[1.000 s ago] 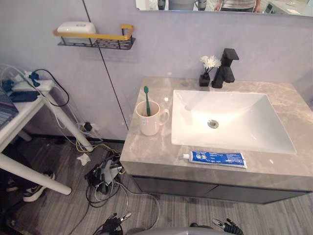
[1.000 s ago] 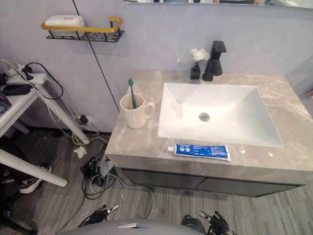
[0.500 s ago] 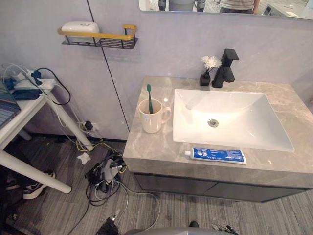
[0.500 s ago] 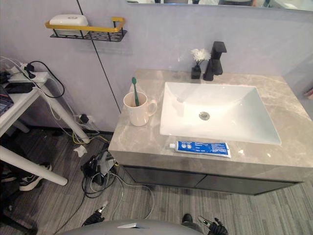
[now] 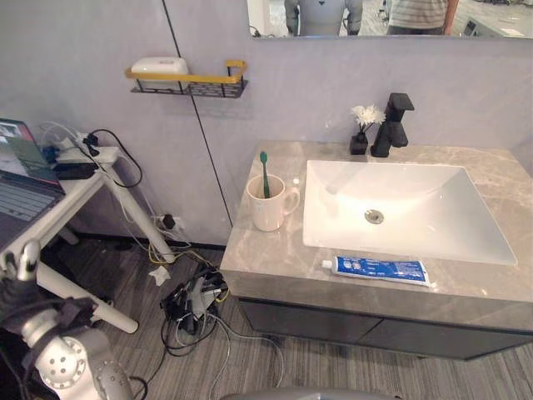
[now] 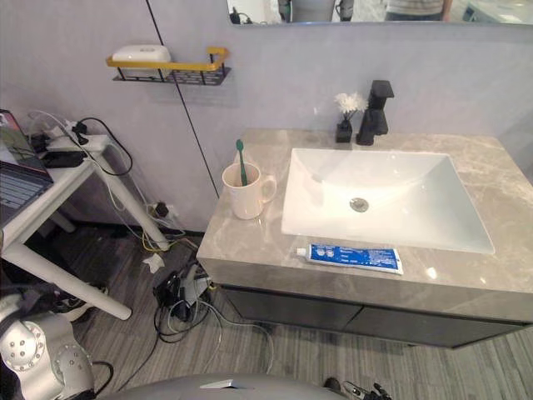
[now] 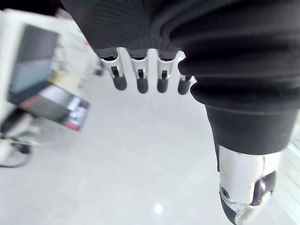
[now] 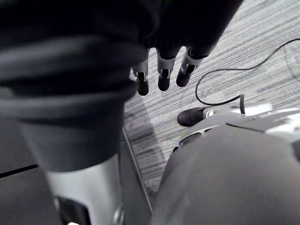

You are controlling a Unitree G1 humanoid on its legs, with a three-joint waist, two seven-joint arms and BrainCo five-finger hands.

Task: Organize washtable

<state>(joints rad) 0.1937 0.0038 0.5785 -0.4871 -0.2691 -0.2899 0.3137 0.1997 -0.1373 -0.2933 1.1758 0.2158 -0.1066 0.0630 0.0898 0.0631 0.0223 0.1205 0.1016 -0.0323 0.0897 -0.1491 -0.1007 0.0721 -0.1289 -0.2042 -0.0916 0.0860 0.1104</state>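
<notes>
Left eye view: tube (image 5: 376, 270) is lying along the counter's (image 5: 250, 250) near edge, right of the cup (image 5: 268, 208). You are probably only starting the reach.
Left wrist view: left hand (image 7: 138, 77) is hanging released, holding nothing.
Right wrist view: right hand (image 8: 163, 77) is hanging released over the floor (image 8: 243, 42), well apart from the tube. Your next move is likely calling for a raise toward it.

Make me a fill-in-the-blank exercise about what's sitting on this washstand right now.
The green toothbrush stands in a cream ____ on the counter. The blue toothpaste tube lies flat in front of the white ____. Beside the black faucet stands a small vase holding a white ____.
Missing words: mug; sink; flower.
</notes>
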